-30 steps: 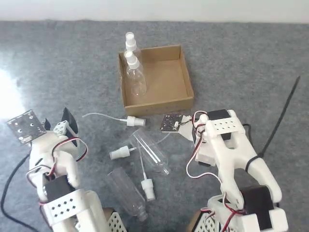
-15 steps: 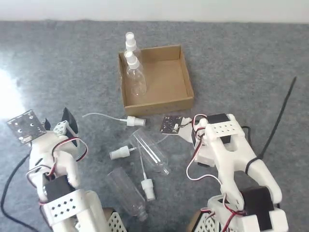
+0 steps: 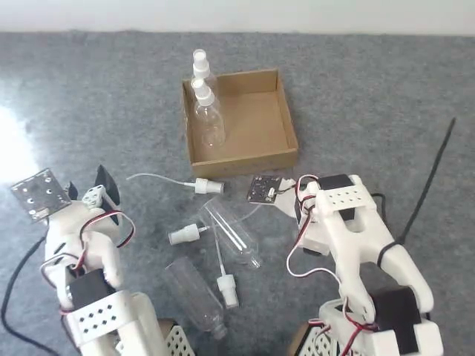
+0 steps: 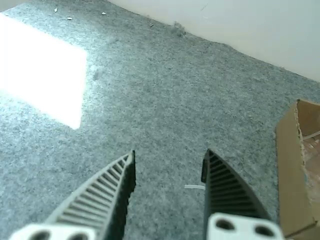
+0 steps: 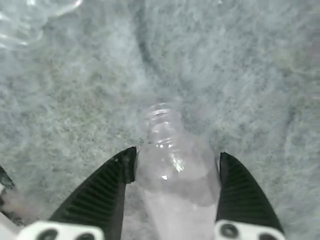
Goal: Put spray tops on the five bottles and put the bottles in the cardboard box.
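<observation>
A grey carpet (image 3: 386,96) covers the work surface. A strip of white wall (image 3: 297,15) runs along the top edge of the high view, and a bright patch of light (image 3: 11,144) lies at its left edge. The cardboard box (image 3: 256,126) sits in the upper centre, open at the top. One capped bottle (image 3: 210,122) is inside it against the left wall. A second capped bottle (image 3: 200,67) stands at the box's back left corner, but whether it is inside or just behind the wall cannot be told. There are five bottles in all. Besides the two at the box, a bare bottle (image 3: 236,236) lies slantwise on the carpet at lower centre, and another bare bottle (image 3: 194,294) lies just below it toward the bottom edge. The open-necked bottle (image 5: 175,185) sits between the fingers of the right gripper (image 5: 177,151), which press against its two sides just above the carpet. There are five spray tops: two fitted on the bottles at the box and three loose. One loose top (image 3: 208,186) lies just below the box's front wall, with its thin tube stretching left. A second loose top (image 3: 185,236) lies beside the slanting bottle, and a third loose top (image 3: 227,288) lies between the two bare bottles. The left gripper (image 4: 170,152) hangs part open over bare carpet at the left of the high view, well apart from the bottles, with a corner of the box at the edge of its own view.
</observation>
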Tool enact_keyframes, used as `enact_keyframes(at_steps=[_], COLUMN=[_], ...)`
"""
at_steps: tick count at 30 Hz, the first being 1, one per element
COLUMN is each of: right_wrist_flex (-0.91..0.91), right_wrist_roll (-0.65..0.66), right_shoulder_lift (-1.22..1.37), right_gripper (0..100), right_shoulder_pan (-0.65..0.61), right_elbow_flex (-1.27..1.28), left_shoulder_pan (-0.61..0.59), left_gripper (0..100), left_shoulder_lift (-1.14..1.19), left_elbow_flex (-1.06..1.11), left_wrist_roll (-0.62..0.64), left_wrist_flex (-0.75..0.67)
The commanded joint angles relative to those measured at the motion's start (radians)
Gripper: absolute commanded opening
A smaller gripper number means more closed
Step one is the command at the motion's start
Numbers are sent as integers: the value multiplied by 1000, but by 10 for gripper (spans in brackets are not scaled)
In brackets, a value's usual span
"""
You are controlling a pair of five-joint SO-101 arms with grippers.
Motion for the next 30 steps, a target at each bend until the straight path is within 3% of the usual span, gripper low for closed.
enact_keyframes(at_steps=[1,15,25,30], right_wrist_flex=[24,91,84,81], right_wrist_roll=[-104,-606,-885,-921], right_shoulder_lift=[-113,-555,-642,-642], right_gripper=[169,169,169,173], right_shoulder_pan=[-22,-176,-176,-176], right_elbow_flex=[0,5,6,6], left_shoulder_pan=[-2,-2,-2,-2], left_gripper=[210,210,210,210], left_shoulder_lift=[-9,-9,-9,-9], left_elbow_flex=[-8,-8,-8,-8], left_wrist_roll=[-3,-3,-3,-3], left_wrist_flex=[-25,-25,-25,-25])
